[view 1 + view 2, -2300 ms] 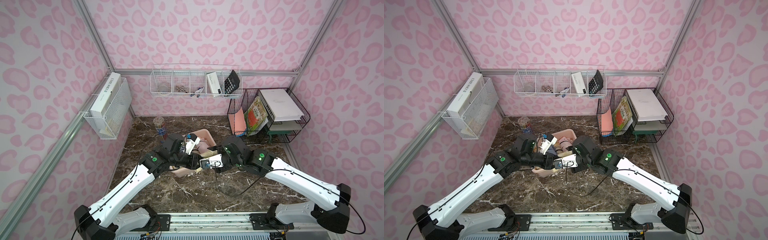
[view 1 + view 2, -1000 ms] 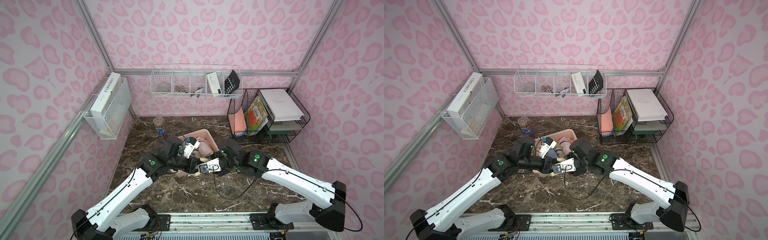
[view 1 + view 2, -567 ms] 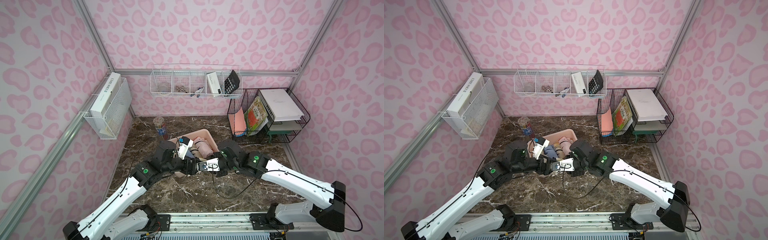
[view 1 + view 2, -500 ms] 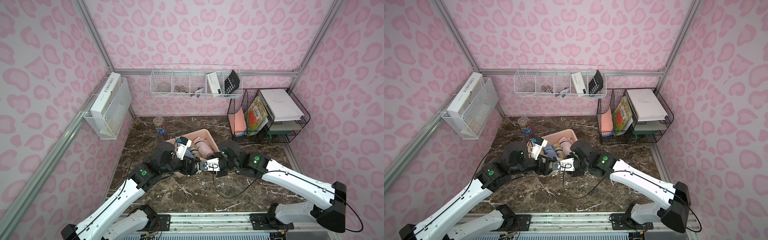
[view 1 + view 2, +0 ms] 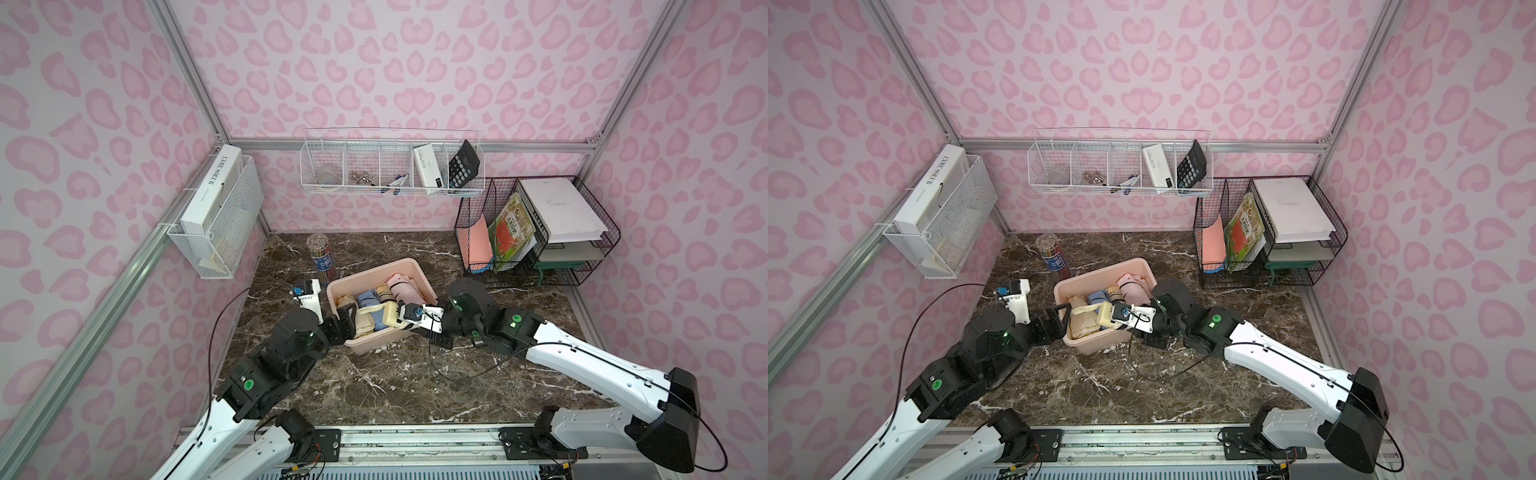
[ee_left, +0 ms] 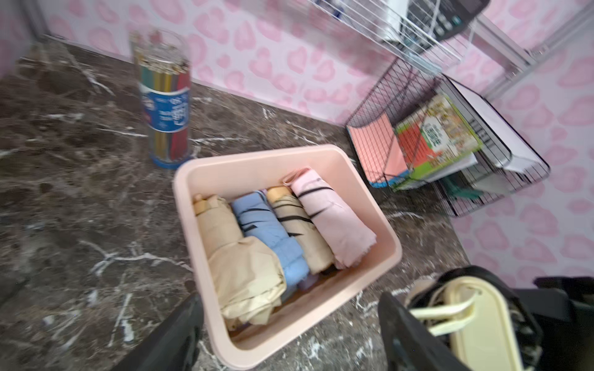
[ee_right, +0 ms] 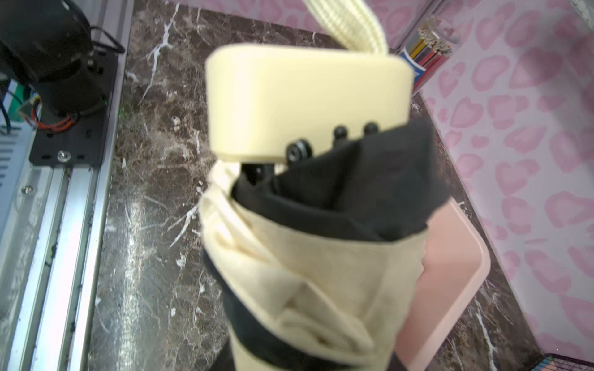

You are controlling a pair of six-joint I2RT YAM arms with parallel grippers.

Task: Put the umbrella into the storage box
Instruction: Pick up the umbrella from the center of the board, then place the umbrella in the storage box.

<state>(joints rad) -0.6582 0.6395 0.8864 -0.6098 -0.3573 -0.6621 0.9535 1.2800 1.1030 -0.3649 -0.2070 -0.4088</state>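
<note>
The right gripper (image 5: pixel 401 318) is clamped on a cream umbrella (image 7: pixel 305 96), holding it up at the near right edge of the pink box (image 5: pixel 368 277). The blocky handle points toward the left arm with a strap at its end, and the cloth, cream outside and black inside, runs back into the grip. The handle hangs above the box's near end. Whether it is over the rim or just outside it, I cannot tell. The umbrella is not lying in the box yet.

The left gripper (image 6: pixel 289 302) has its fingers wide apart with nothing gripped between them. It is well above the box's near left corner, close to the handle.

Inside the box four folded umbrellas (image 6: pixel 266 225) lie side by side — cream, blue, tan and pink. The box sits on the marble table (image 5: pixel 374 386). A tub of coloured pencils (image 5: pixel 323 257) stands just behind it, and a black wire rack (image 5: pixel 536 232) is off toward the far right.
</note>
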